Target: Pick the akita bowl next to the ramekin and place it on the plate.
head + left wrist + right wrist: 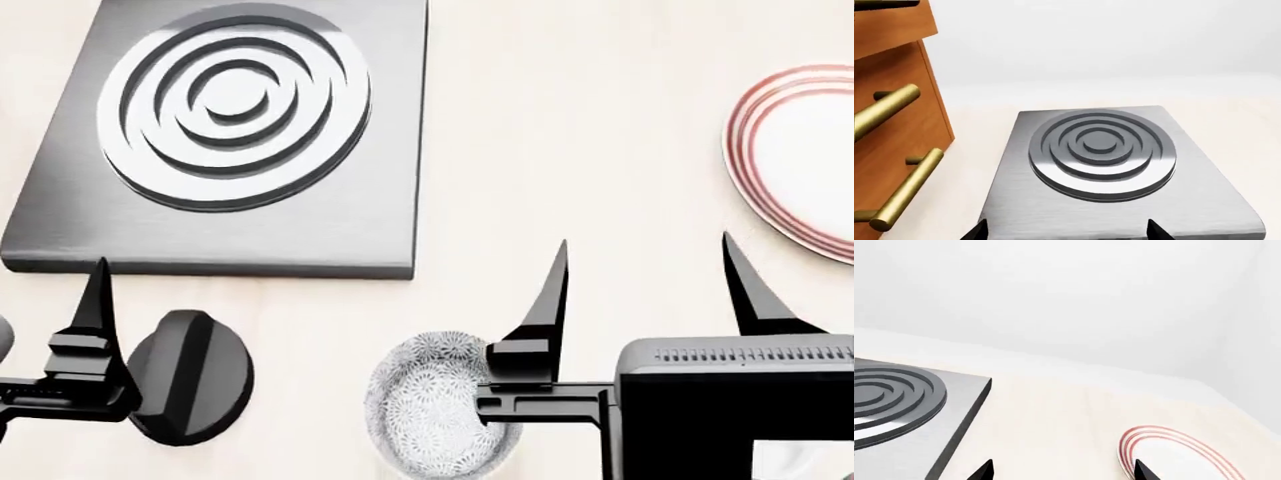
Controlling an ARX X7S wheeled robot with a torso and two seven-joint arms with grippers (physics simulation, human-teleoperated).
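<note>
Akita bowl sits on the pale counter, just nearer the robot than the front-right corner of the steel hob, cut off by the head view's lower edge. Its speckled grey-white wall shows on the hob side; its far side is hidden behind the right gripper, whose two black fingers stand well apart, empty, pointing away from the robot. The base of one finger overlaps the bowl's rim in that view; whether it touches cannot be told.

The plate with red rings lies well apart from the hob, on the hob's right, partly cropped by the frame edge. Between hob and plate runs a broad strip of bare counter. In the right wrist view the same gap opens between the hob's edge and the plate.

The left gripper shows only two dark tips, spread apart, over the hob's near edge. Beside the hob, on the side away from the plate, stands a wooden cabinet with brass handles.

A black knob lies near the hob's front edge. No writing is legible anywhere.
</note>
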